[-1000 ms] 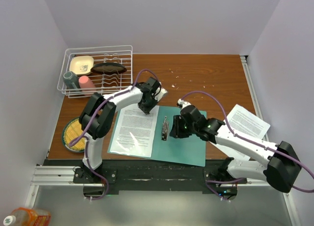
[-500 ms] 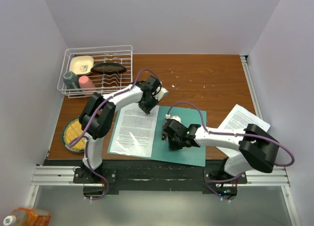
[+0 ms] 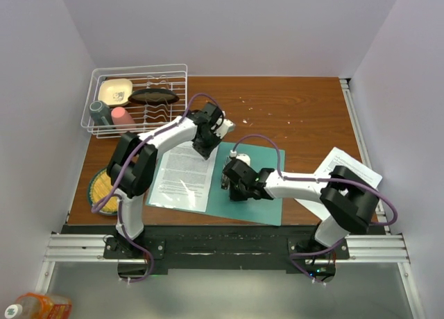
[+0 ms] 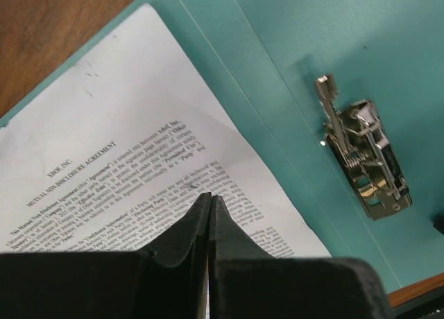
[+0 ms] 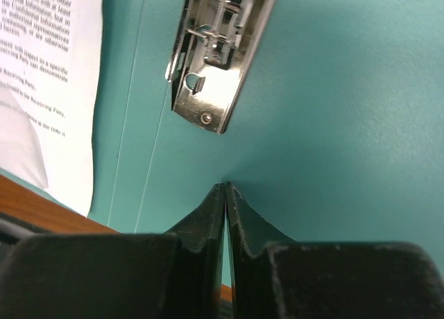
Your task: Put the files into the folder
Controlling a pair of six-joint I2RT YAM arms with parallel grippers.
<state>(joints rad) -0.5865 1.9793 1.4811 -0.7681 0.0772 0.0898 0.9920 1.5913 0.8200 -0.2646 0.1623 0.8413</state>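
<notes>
The left gripper [image 4: 209, 196], fingers pressed together, is hovering tip-down a little above a white printed sheet [image 4: 139, 145], and the paper is lying flat beneath it. Its arm is arching out from the left base and bending rightward over the sheet's far right corner. The right gripper [image 5: 226, 187], fingers likewise pressed together, is touching the teal folder [image 5: 333, 125] just beside the metal clip [image 5: 222, 62]. Its arm is lying low, reaching left across the folder's right half. Count: one thin card folder, lying open and flat at the near edge of the table [image 3: 298, 111]; one sprung chrome clip at its spine; two thin sheets, one lying on the folder's left half, the second sheet [image 3: 354, 168] lying well apart on the wood at the right.
</notes>
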